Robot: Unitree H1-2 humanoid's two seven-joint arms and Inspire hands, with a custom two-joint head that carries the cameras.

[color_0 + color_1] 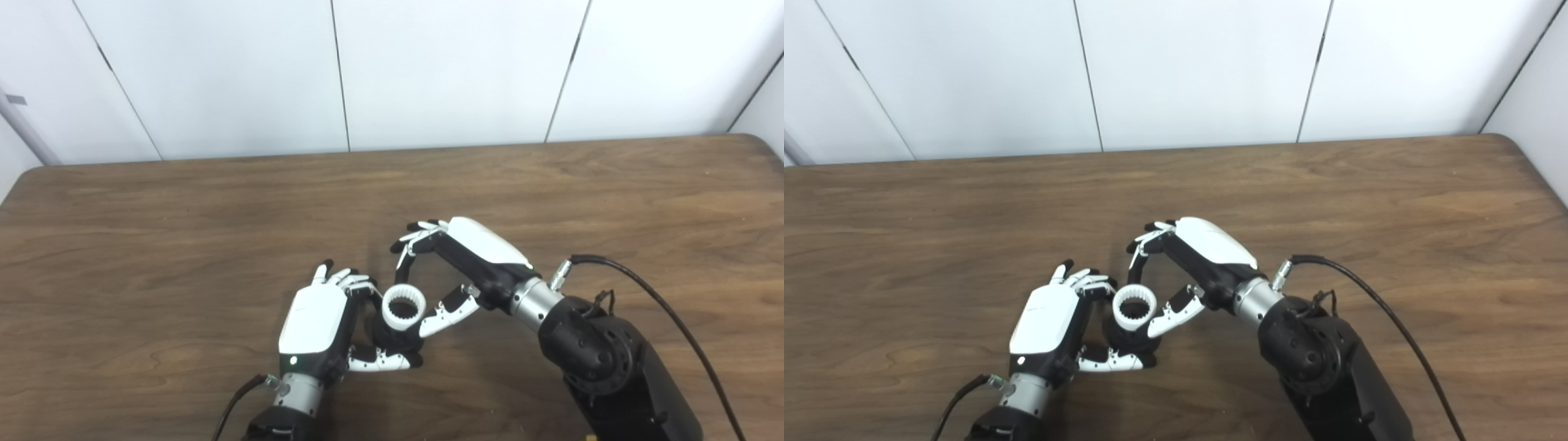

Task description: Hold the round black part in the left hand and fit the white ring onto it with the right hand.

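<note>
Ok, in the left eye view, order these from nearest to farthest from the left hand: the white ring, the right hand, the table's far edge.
1. White ring: just right of the left hand, on the black part it holds.
2. Right hand: right of the ring, fingers arched around it.
3. Table's far edge: by the wall, farthest.

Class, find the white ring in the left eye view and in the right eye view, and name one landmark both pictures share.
Left eye view: the white ring sits just below centre, on the round black part, between the two hands.
Right eye view: the ring lies left of centre, lower half.
Shared landmark: the left hand beside the ring.
</note>
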